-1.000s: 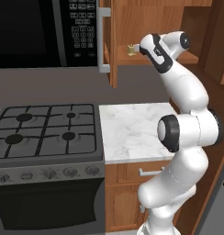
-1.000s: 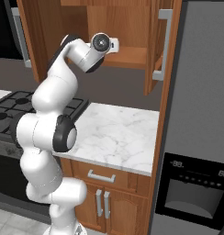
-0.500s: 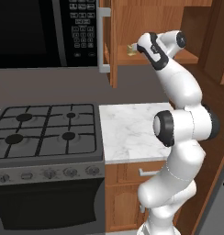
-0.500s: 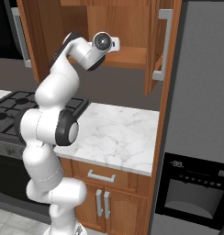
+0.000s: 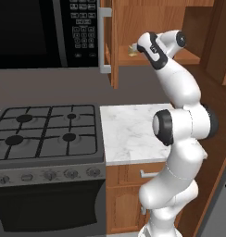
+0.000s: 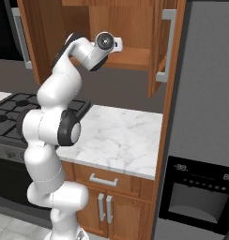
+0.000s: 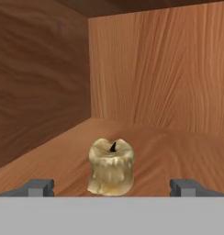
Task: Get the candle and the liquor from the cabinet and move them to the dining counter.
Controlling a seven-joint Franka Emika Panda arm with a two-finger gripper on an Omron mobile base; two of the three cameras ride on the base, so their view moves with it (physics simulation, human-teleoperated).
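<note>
The candle (image 7: 111,167), a short tan-gold stub with a dark wick, stands upright on the wooden shelf (image 7: 178,151) of the cabinet (image 6: 135,28), near its left wall. My gripper (image 7: 111,188) is open, with one fingertip on each side of the candle and both a little short of it, touching nothing. In the left base view the candle (image 5: 132,48) peeks out just left of my hand (image 5: 149,46), which reaches into the open cabinet. The liquor and the dining counter are out of view.
The cabinet's doors (image 5: 114,41) (image 6: 164,47) hang open on both sides of my arm. Below are a small marble slab (image 5: 128,134) and a gas stove (image 5: 45,134), with a black microwave (image 5: 40,32) to the left. A tall grey appliance (image 6: 201,140) stands on the right.
My hand has pushed slightly further into the cabinet towards the candle. The jaws have stayed open.
</note>
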